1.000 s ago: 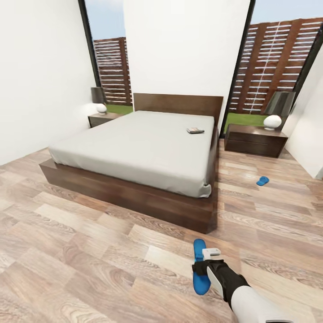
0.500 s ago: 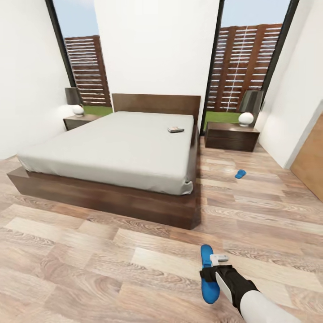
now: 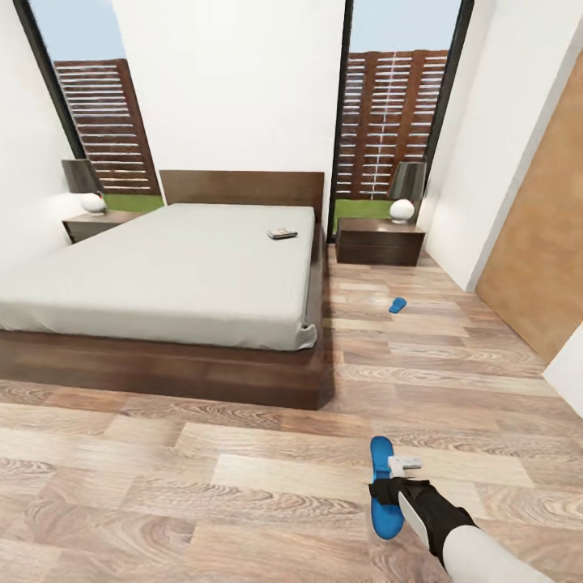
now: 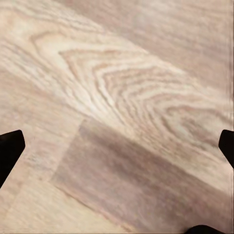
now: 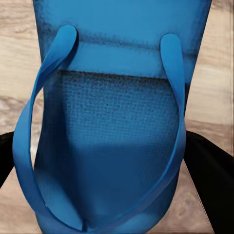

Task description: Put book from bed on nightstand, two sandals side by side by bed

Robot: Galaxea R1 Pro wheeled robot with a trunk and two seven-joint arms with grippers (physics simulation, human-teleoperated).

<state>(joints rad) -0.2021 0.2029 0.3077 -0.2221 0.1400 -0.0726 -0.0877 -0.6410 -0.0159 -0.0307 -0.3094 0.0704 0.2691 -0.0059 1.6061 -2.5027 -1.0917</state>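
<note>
Book (image 3: 282,234) on bed (image 3: 162,275) ahead of me, nightstand (image 3: 379,241) right of it, 1 sandal (image 3: 397,304) on floor (image 3: 202,486) before nightstand, another sandal (image 3: 384,484) in my right gripper (image 3: 389,490).

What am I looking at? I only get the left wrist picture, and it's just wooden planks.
Observer: That's the bedroom floor. From the head camera, the right gripper is carrying a blue sandal.
Operator: Only one sandal?
Observer: A second sandal lies on the floor, between the bed and the far nightstand.
Operator: Anything on the bed?
Observer: A small book lies on the mattress near the headboard.
Operator: How is the sandal gripped?
Observer: In the right wrist picture the dark fingers sit on either side of the sole, strap facing the camera.
</note>
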